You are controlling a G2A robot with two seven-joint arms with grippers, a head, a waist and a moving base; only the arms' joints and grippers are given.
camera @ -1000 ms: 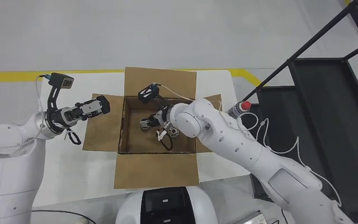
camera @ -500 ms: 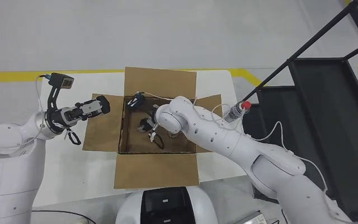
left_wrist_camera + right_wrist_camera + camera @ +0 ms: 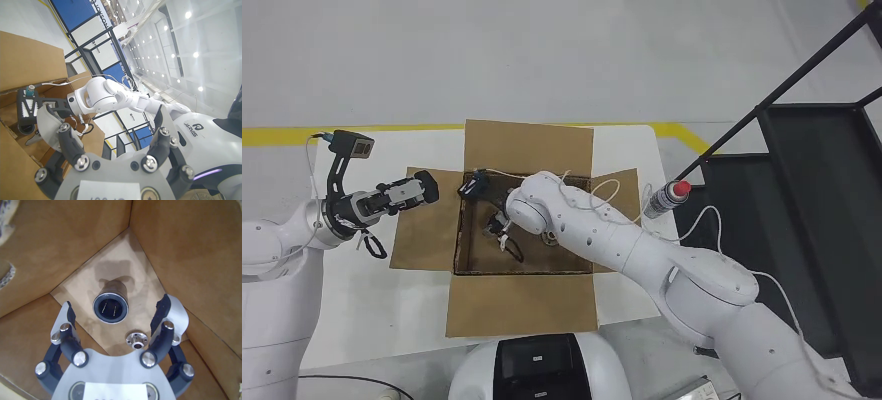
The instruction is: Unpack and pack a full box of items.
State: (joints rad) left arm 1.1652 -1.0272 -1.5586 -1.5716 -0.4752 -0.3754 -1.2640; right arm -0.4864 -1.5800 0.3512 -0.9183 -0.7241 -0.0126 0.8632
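The cardboard box point(image 3: 179, 247) is matt brown, its cut edges rough and corrugated. The linear bearing point(image 3: 111, 308) has a dull steel sleeve and a shiny steel end ring around a black seal; the flange hub point(image 3: 136, 341) is polished metal. The right end effector point(image 3: 115, 303) has smooth grey plates and matt black pads point(image 3: 159, 311).

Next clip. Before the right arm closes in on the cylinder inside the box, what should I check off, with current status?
1. Right gripper open, empty: ok.
2. Metal cylinder upright on the box floor, framed between the open jaws: ok.
3. Flanged hub apart from the cylinder but near one jaw; may get bumped: not ok.
4. Box flaps folded out: ok.
5. Left gripper open, outside the box: ok.
6. Right gripper low enough to grip: cannot tell.
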